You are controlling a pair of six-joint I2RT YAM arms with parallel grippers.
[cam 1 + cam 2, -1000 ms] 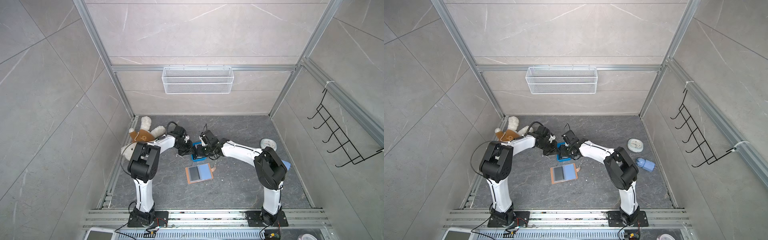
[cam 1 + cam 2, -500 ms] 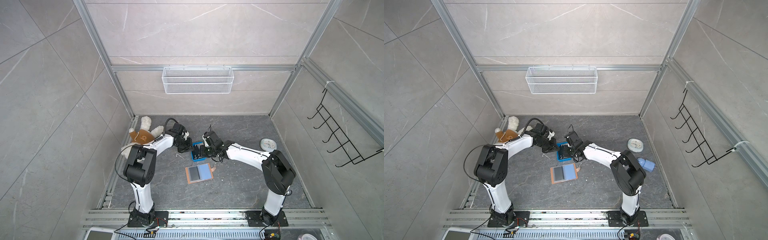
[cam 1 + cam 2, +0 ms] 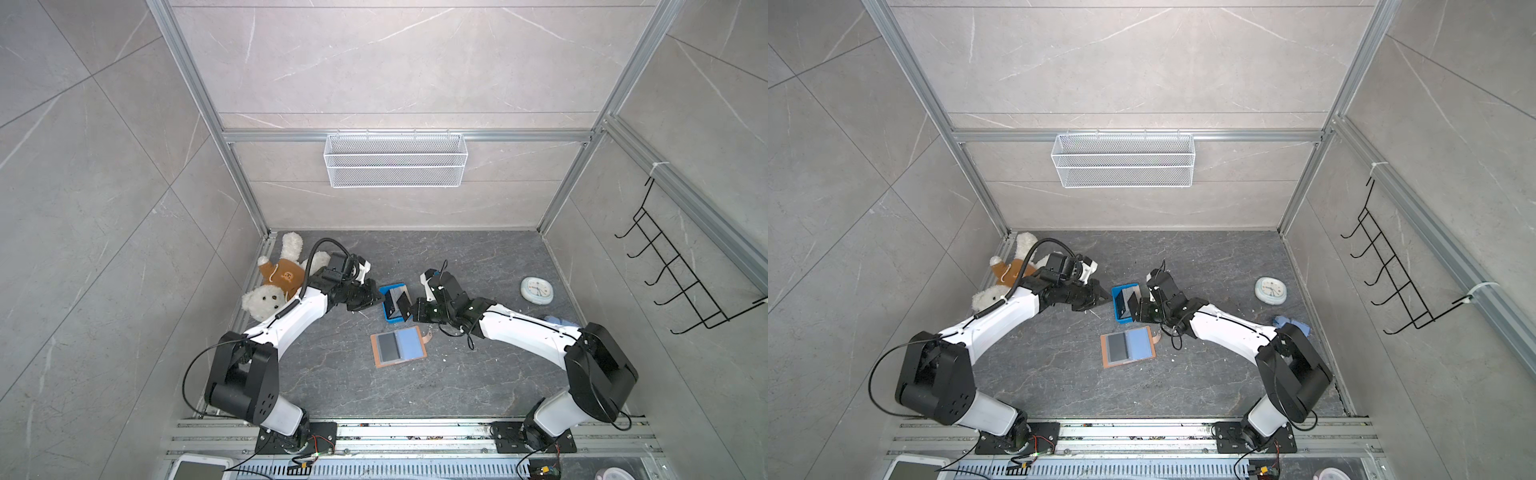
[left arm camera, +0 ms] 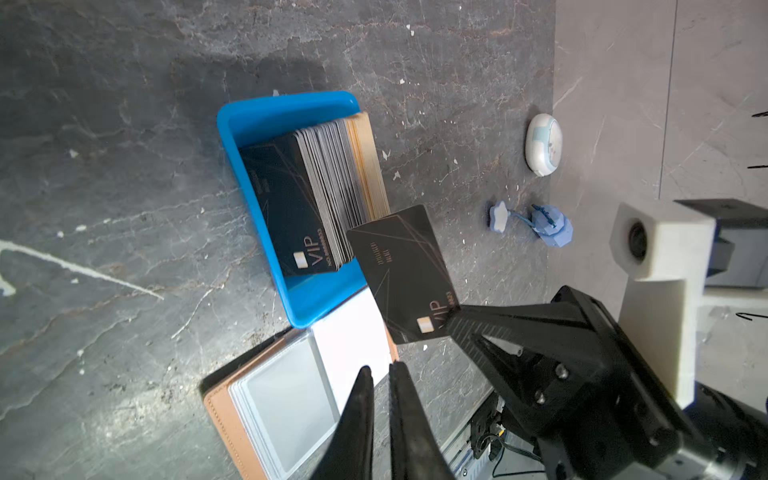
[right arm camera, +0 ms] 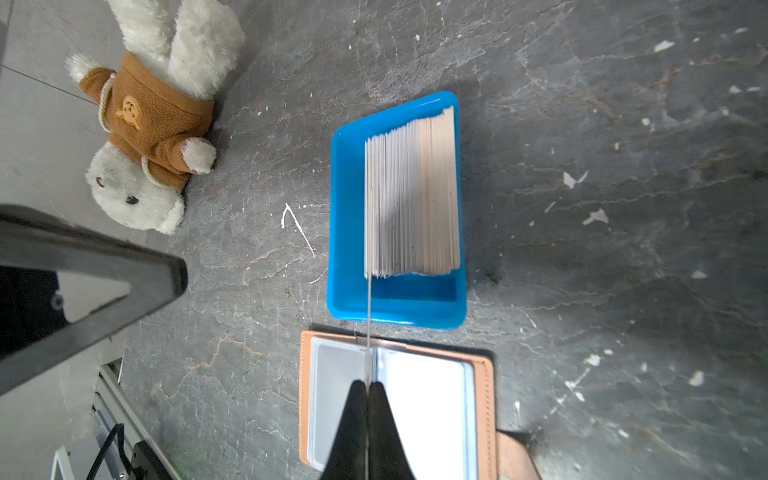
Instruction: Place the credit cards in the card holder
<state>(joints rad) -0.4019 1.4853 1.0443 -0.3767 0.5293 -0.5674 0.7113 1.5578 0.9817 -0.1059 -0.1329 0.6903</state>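
The credit cards (image 4: 316,195) stand on edge as a stack in a small blue tray (image 4: 266,112), a black "VIP" card facing out. My right gripper (image 4: 451,322) is shut on one corner of a single black VIP card (image 4: 401,270), held upright above the tray's near end. That card shows edge-on (image 5: 368,324) in the right wrist view, running out from the right gripper (image 5: 368,384). The card holder (image 3: 399,345) lies open on the floor below the tray (image 3: 392,289), clear sleeves up. My left gripper (image 4: 380,368) hovers left of the tray, jaws a narrow gap apart, empty.
A teddy bear (image 3: 274,286) lies at the back left behind my left arm. A small round clock (image 3: 537,290) and a pale blue trinket (image 3: 557,321) sit at the right. A wire basket (image 3: 395,162) hangs on the back wall, a hook rack (image 3: 665,282) on the right wall.
The left gripper has drawn back to the left of the tray and its jaws have parted slightly. The right gripper has pulled right, with the black card in it.
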